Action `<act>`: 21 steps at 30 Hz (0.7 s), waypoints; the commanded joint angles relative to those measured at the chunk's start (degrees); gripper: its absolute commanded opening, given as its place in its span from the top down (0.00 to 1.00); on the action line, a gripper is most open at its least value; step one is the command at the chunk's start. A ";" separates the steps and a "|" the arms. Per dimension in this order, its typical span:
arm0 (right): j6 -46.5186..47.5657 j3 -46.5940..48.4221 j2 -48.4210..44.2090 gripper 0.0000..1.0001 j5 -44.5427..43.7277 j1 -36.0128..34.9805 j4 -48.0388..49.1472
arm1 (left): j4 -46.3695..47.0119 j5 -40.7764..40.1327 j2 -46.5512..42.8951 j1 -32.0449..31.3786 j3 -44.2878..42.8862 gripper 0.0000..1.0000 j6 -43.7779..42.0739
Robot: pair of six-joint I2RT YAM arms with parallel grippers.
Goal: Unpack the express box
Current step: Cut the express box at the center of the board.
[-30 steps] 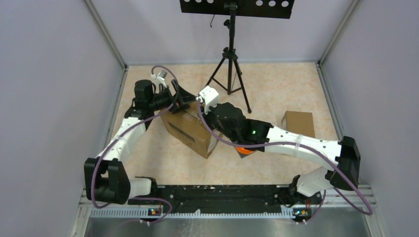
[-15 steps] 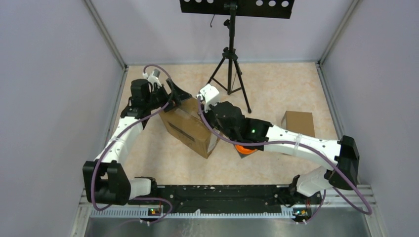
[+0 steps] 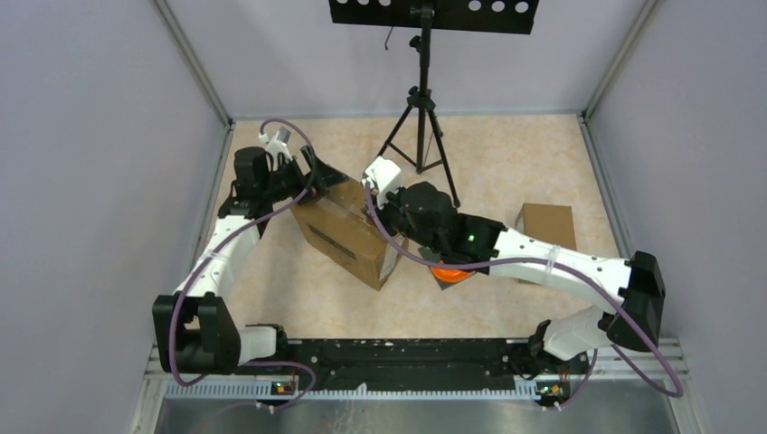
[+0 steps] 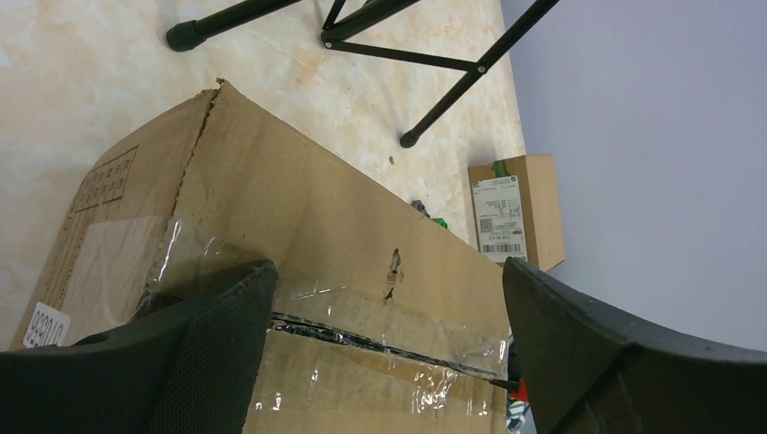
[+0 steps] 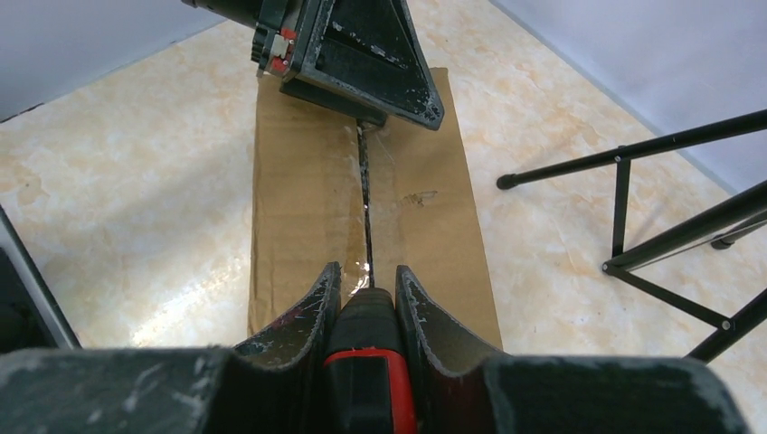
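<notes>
At the left of the top view, the left gripper (image 3: 324,179) reaches to the upper-left end of the express box (image 3: 348,231). Its jaws are spread as wide as they go and hold nothing. In its wrist view the two fingers (image 4: 213,348) stand to either side of the taped top, above the cardboard and not visibly pressing on it.

The box lies on the surface (image 3: 506,154) at centre-left, set on a diagonal. Its flaps are down, and the tape seam (image 4: 380,339) runs along its top. A dark line shows along that seam, so the tape looks cut along at least part of its length.

To the right of the box, the right gripper (image 5: 367,287) has its jaws closed on a black and red cutter (image 5: 366,362). The cutter's tip sits at the near end of the seam, in line with it.

The step in hand appears to be slitting the tape, and the flaps are not yet lifted. The next move calls for finishing or clearing the cut, and the blade should stay shallow so the contents are not scored. The empty left jaws could then take a flap edge, with the box kept from sliding.

Further right, a small carton (image 3: 547,226) sits well apart from the box, and a tripod (image 3: 421,117) stands behind.
</notes>
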State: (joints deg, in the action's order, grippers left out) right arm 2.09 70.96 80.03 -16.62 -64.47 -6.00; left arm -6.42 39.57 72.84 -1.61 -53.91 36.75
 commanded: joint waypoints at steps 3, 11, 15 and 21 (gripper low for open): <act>0.25 0.26 -3.90 1.00 2.63 0.92 -3.26 | -4.73 -7.05 2.82 1.16 2.29 0.02 -3.89; -0.94 -2.10 -6.92 1.00 0.83 1.13 -4.72 | -6.26 -9.73 3.87 3.13 3.51 0.02 -3.31; -1.56 -3.68 -8.44 1.00 2.38 2.28 -5.11 | -6.48 -9.80 3.88 3.48 3.40 0.02 -3.52; -1.65 -4.64 -9.47 1.00 3.28 2.64 -6.90 | -6.68 -9.93 3.97 3.69 3.40 0.02 -3.49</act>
State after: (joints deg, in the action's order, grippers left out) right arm -0.05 67.05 74.74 -13.10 -62.41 -5.43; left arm -6.44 40.16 73.67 -0.80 -53.76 37.34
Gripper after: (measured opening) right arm 0.205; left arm 0.979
